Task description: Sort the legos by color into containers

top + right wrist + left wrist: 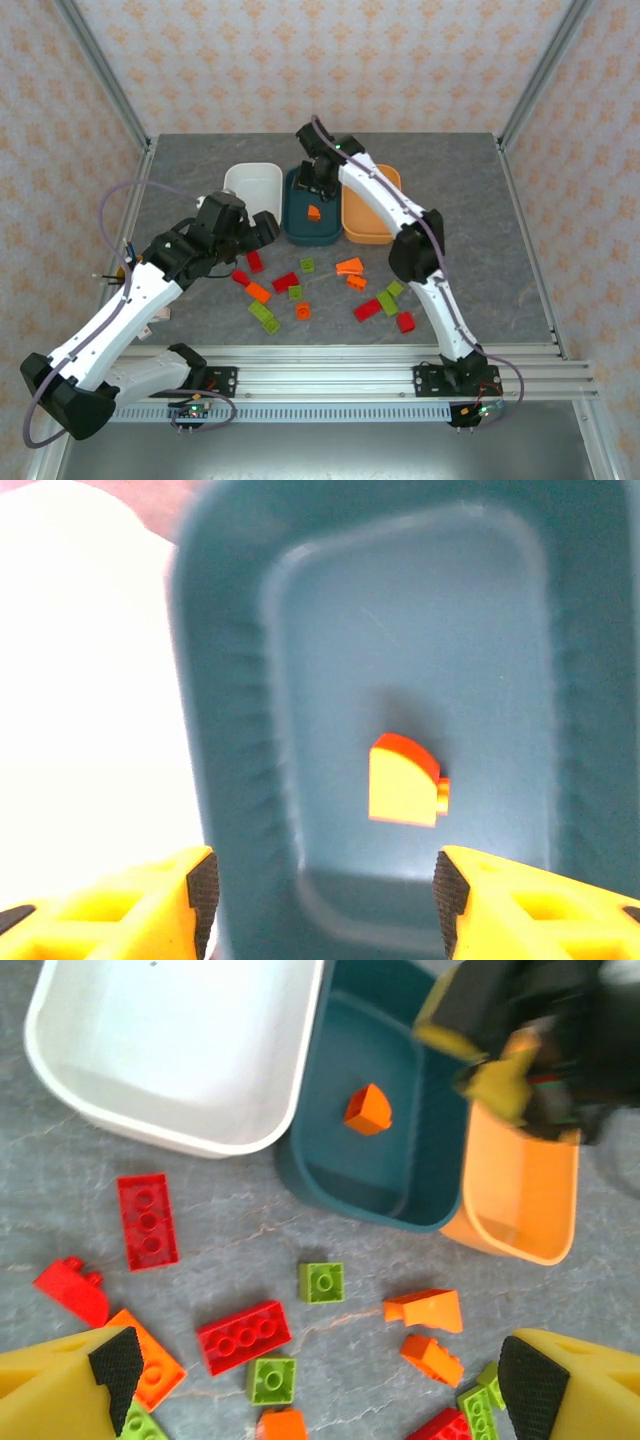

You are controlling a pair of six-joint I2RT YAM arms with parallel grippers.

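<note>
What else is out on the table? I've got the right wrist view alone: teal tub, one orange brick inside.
Observer: Many loose legos, red, orange and green mixed, lie on the table just in front of the teal tub.
Operator: Anything in the white tub?
Observer: The white tub looks empty.
Operator: And the left hand?
Observer: The left hand is open, hovering over those legos.

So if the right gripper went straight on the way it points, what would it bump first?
Probably the orange brick lying in the dark teal tub, straight ahead of the right gripper. It sits slightly off centre, so maybe the tub floor instead.
</note>
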